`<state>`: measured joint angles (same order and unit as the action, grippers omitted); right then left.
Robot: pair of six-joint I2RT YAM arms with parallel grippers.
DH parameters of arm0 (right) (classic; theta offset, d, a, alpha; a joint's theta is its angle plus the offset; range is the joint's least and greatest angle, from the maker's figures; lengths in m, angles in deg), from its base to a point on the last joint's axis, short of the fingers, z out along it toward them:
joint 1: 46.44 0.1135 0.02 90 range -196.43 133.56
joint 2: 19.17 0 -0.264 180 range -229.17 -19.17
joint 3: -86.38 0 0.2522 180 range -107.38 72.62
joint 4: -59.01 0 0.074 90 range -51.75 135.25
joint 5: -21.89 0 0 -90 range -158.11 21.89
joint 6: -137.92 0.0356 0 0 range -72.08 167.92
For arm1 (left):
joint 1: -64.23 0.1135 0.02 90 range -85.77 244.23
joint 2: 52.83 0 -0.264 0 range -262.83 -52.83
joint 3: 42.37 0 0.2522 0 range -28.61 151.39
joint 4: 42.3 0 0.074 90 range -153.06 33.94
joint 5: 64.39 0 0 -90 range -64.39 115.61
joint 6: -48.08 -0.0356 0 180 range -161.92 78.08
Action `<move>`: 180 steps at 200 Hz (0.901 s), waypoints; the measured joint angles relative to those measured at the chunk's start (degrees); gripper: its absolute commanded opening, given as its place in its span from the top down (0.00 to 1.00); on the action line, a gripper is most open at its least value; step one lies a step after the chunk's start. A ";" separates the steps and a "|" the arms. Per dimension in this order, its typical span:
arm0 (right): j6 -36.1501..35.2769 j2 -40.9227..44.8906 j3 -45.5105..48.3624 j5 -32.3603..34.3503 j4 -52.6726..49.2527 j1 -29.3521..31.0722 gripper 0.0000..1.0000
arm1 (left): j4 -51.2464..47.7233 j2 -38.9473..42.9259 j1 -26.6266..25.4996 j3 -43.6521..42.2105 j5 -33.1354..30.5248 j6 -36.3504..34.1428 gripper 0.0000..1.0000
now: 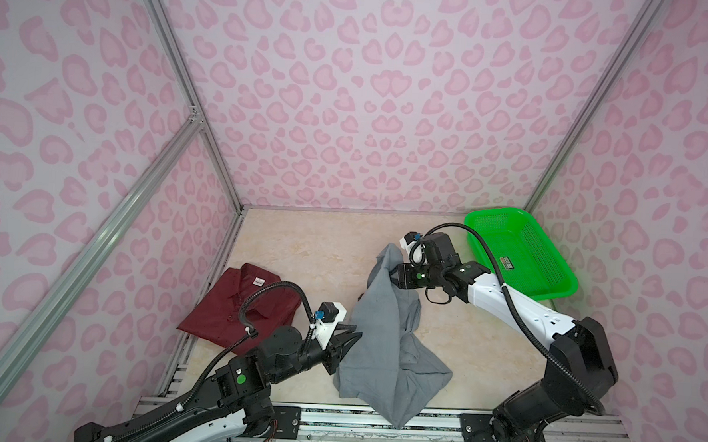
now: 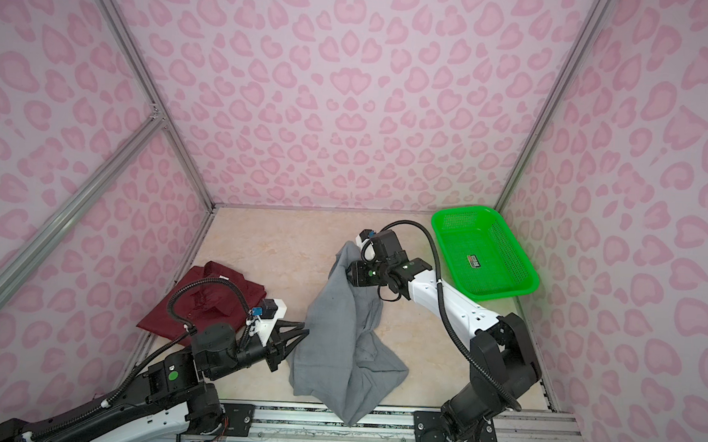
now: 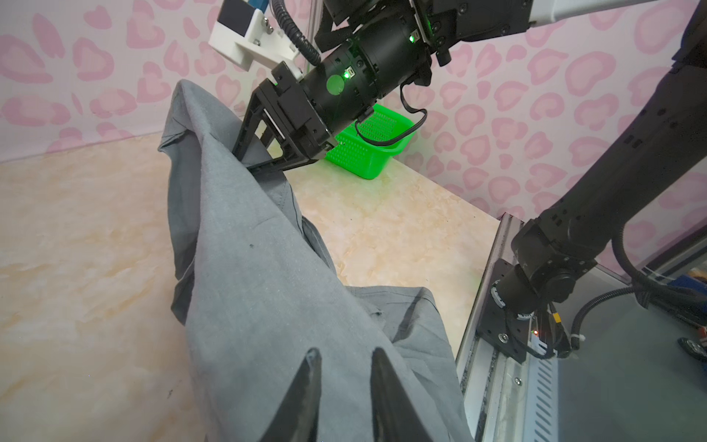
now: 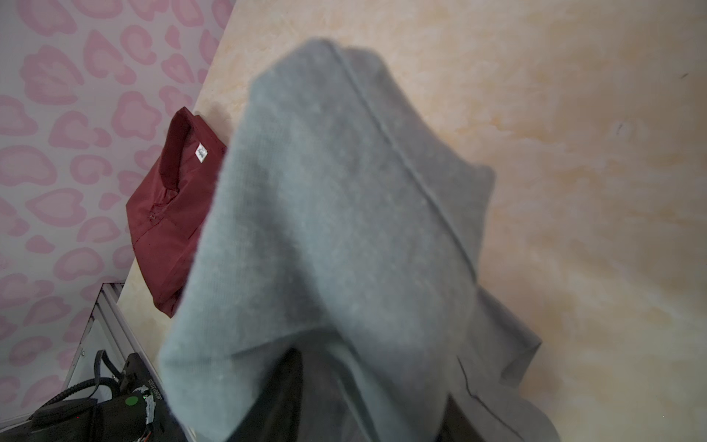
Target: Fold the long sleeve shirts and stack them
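The grey long sleeve shirt [image 1: 383, 336] [image 2: 337, 346] hangs in a crumpled drape from my right gripper [image 1: 389, 269] [image 2: 343, 267] down to the table. Its lowest corner lies over the front rail. In the right wrist view that gripper [image 4: 373, 375] is open, with grey cloth [image 4: 344, 191] draped across and between its jaws. My left gripper [image 1: 358, 336] [image 3: 345, 352] is narrowly open, its tips in the air above the shirt's left edge [image 3: 260, 287]. The maroon shirt [image 1: 235, 303] [image 2: 214, 306] [image 4: 168, 229] lies folded at the table's left edge, collar and white label up.
A bright green perforated basket [image 1: 498, 213] [image 2: 465, 211] [image 3: 355, 160] stands at the back right corner, behind the right arm. An aluminium rail [image 1: 333, 416] runs along the table's front edge. Pink patterned walls close in three sides.
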<state>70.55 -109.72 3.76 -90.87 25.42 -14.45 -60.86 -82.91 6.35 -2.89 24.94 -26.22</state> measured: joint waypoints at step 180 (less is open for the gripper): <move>12.79 8.13 40.00 -9.55 31.01 -10.38 0.38 | -1.11 6.10 -0.24 -5.22 -7.72 11.39 0.76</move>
<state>83.34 -101.59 43.76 -100.42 56.43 -24.83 -61.97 -76.82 6.11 -8.12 17.23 -14.83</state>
